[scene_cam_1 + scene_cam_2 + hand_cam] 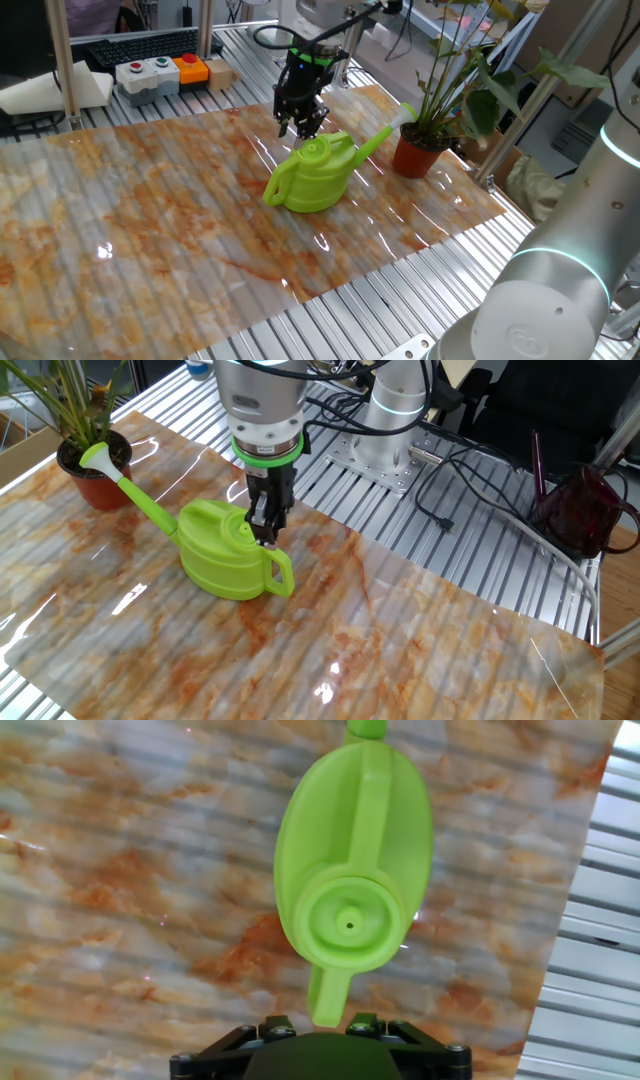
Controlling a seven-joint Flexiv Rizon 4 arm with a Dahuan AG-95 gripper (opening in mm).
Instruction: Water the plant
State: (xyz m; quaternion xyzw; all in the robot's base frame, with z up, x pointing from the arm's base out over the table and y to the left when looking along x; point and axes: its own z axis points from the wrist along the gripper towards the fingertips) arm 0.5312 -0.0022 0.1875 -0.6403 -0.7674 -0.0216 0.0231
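One fixed view: marbled orange-and-grey mat [150,200] laid over a ribbed metal table [400,300]. Lime-green watering can [315,175] sits upright mid-mat, spout running up and right toward the plant [455,85], whose terracotta pot [418,153] stands at the mat's far right edge; the spout's rose ends just beside the stems. A button box [160,75] with red, green and orange controls and a keyboard [140,47] lie beyond the mat, close together. The gripper [305,125] hangs pointing down over the can's top, at its rear. Fingers dark and bunched from this side; how wide they stand, cannot tell.

The other fixed view: the plant's pot [93,478] top left, the can [225,550] centre, its handle loop pointing right. Loose black cables [450,490] lie on the bare table to the right. Gripper [264,532] tips are down at the can's lid, above the rear handle loop; contact unclear.

Hand view: can [355,880] seen from above, directly under the hand. The fingertips show at the bottom edge, apart.
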